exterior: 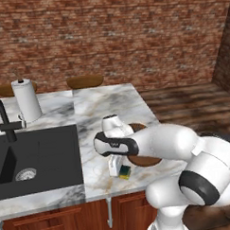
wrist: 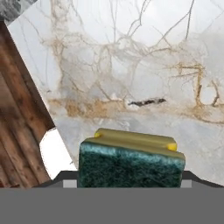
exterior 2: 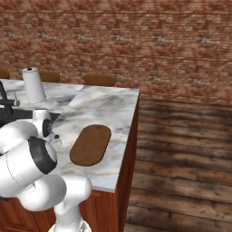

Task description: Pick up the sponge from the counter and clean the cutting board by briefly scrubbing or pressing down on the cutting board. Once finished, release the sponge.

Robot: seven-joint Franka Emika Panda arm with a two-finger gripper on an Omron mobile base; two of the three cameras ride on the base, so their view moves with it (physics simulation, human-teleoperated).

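Claw [exterior: 120,169] looks clamped on the small yellow sponge with the dark green scrub top [exterior: 124,171], down near the white marble table's [exterior: 107,110] front edge, right beside the dark brown oval wooden cutting board [exterior 2: 91,144].

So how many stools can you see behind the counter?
3, past the counter's far edge: one far left, one behind the paper towel roll, one further right. Only their seats show; more could be hidden.

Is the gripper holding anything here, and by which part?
The gripper has the sponge between its jaws across the two short ends; whether it is lifted off the counter cannot be told.
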